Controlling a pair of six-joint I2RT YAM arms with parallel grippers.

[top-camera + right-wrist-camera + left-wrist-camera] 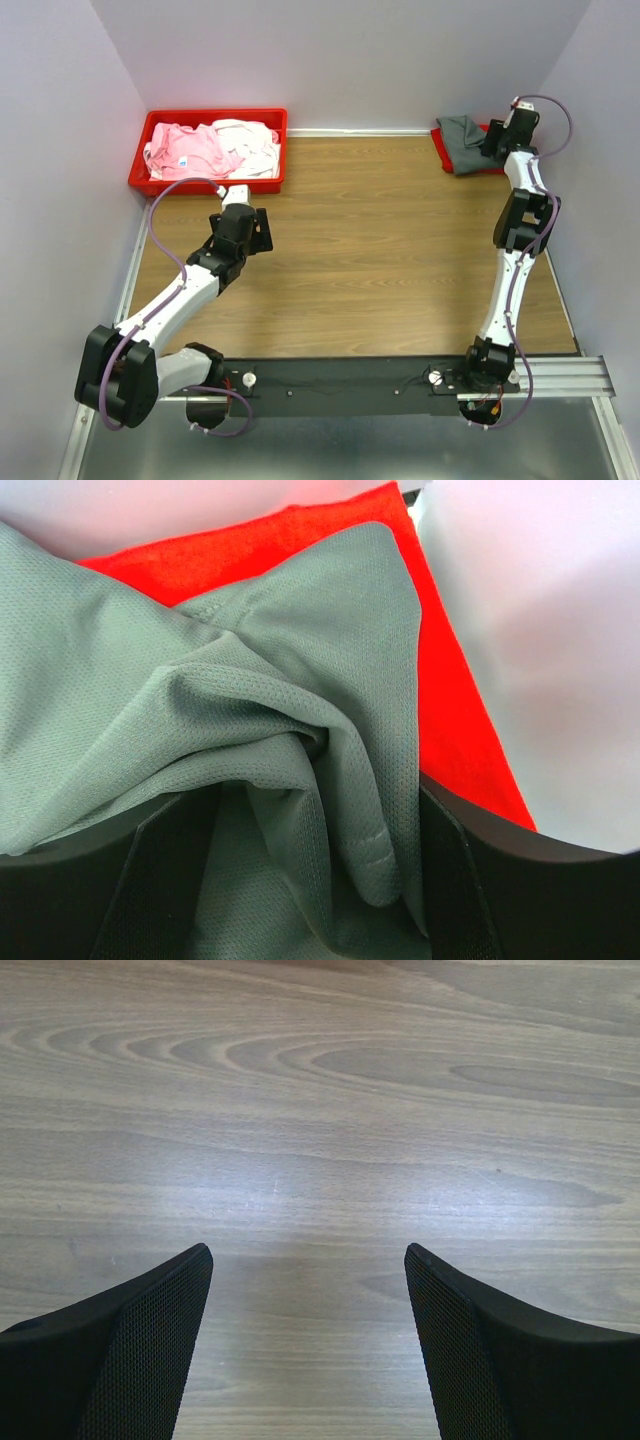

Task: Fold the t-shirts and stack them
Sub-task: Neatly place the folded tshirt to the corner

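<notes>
The right gripper (318, 810) reaches to the far right corner of the desk (380, 250). Its two black fingers (165, 880) stand wide apart, and a thick fold of the dark grey shirt (250, 680) fills the gap between them. The cloth touches both fingers on their inner sides, but the jaws are not pressed together on it. The grey shirt is crumpled, with deep folds running toward the fingers. It lies on top of the bright red shirt (450, 710), which is flat under it and shows along the right side and the far edge of the grey cloth. Both shirts are close to the walls at this corner. The left gripper (308, 1260) is over the left half of the desk, near the far left corner. Its fingers are also wide apart and hold nothing; only bare wood shows between them. Just beyond it, a red bin (135, 178) sits in the far left corner. A pink shirt (185, 150) and a white shirt (250, 140) lie crumpled inside it, side by side.
</notes>
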